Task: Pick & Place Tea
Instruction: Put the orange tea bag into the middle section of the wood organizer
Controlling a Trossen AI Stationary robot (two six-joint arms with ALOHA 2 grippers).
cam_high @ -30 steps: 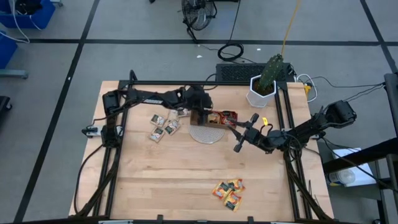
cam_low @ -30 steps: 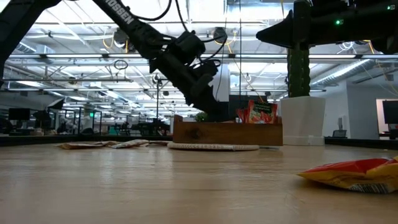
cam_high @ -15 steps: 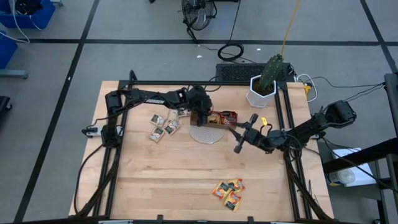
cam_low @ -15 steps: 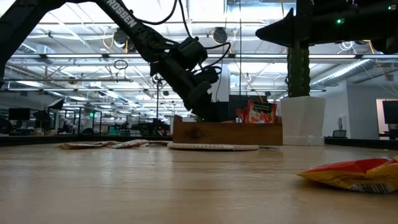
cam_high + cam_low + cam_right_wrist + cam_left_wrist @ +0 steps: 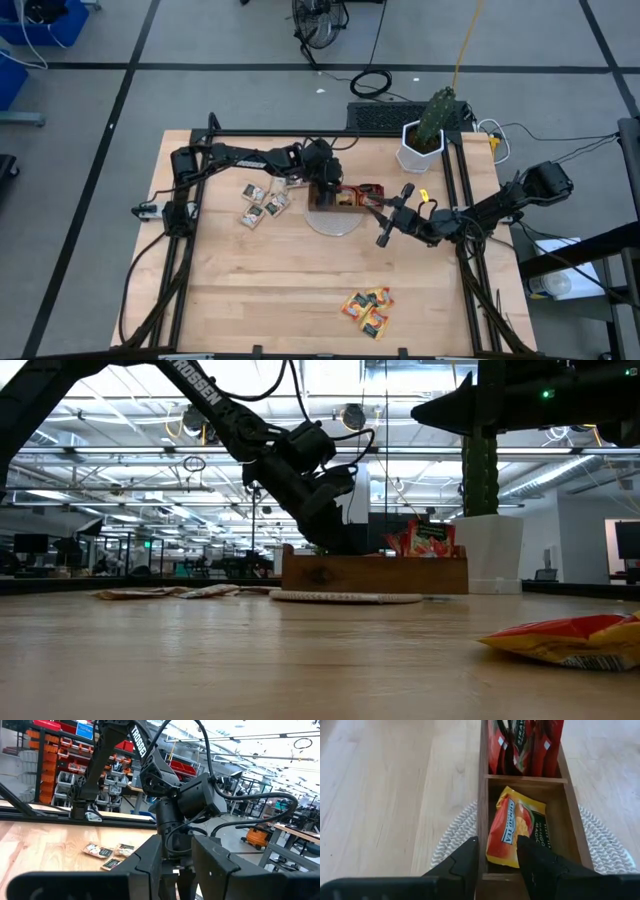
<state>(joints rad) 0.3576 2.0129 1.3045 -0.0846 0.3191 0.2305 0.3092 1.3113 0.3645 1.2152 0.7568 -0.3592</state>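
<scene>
A brown wooden tray (image 5: 347,200) stands on a round woven mat (image 5: 335,222) at the table's far middle. Red tea sachets (image 5: 525,745) stand upright in one end compartment. An orange-yellow sachet (image 5: 515,830) leans in the middle compartment, with my left gripper (image 5: 497,865) part open around it at the tray's left end (image 5: 325,192). Beige sachets (image 5: 262,202) lie flat left of the tray. More orange-yellow sachets (image 5: 367,308) lie near the front edge. My right gripper (image 5: 385,212) hovers right of the tray, open and holding nothing (image 5: 176,870). My left gripper has the orange-yellow sachet's near end (image 5: 501,857) between its two fingers, coming slanting down from the table's left. One finger (image 5: 535,865) is inside the middle compartment, the other (image 5: 466,862) at the tray's long wall (image 5: 483,820). The sachet's far end rests in the compartment.
A white pot with a cactus (image 5: 422,150) stands at the far right, close behind the tray. Black frame rails run along the table's left, right and far sides. Bare wood lies between the mat and the front pile.
My left gripper has tipped further down and sunk a little into the tray with the sachet. The tray, with its red sachets, has shifted slightly toward the table's right on the mat.
</scene>
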